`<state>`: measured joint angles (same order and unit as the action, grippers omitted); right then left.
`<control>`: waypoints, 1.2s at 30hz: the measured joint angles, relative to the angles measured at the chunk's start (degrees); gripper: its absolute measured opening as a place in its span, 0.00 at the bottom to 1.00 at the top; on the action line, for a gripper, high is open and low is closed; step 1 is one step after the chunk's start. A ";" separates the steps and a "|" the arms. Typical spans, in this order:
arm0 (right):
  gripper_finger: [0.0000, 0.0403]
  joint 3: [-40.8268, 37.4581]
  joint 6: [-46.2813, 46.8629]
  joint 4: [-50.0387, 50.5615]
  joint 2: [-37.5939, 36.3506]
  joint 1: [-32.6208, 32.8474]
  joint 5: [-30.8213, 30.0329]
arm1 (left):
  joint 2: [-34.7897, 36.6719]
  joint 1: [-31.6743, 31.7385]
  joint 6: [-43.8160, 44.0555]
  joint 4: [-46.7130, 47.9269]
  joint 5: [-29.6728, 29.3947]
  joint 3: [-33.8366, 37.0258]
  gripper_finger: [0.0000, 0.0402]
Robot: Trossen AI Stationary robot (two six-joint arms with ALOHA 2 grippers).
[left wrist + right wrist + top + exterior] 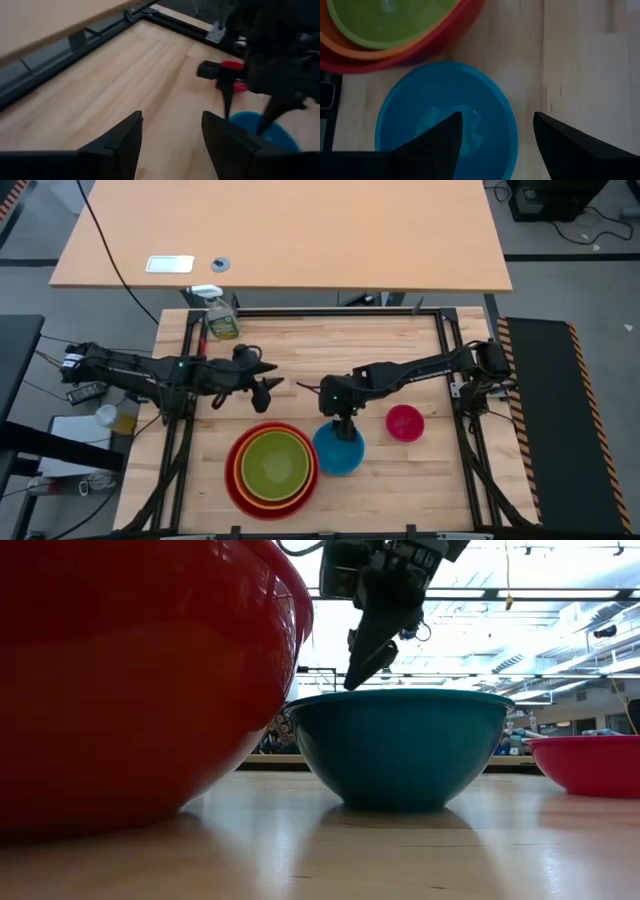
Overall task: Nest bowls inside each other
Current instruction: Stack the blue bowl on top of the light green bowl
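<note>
A red bowl (234,490) stands on the table at the near left, with an orange bowl (241,458) and a green bowl (273,463) nested in it. Right of it a blue bowl (338,450) rests on its base, and a small pink bowl (404,422) stands farther right. My right gripper (497,132) is open and points down over the blue bowl's far rim (400,695). One finger is over the inside, the other outside, just above the rim. My left gripper (268,380) is open, raised over bare wood beyond the red bowl.
A spray bottle (220,315) stands at the table's far left corner. A black frame rail (330,311) borders the worktop. Bare wood lies between the bowls and the far rail. A second table (290,230) stands beyond.
</note>
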<state>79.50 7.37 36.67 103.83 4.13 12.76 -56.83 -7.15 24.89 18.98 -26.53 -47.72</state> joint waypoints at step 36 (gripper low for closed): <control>0.57 -13.89 -4.98 -4.71 0.15 0.05 -2.46 | 1.52 3.89 -1.47 2.71 -0.85 0.00 0.52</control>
<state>65.62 2.39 31.97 103.98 4.18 10.31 -55.31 -3.27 23.42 21.69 -27.38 -47.72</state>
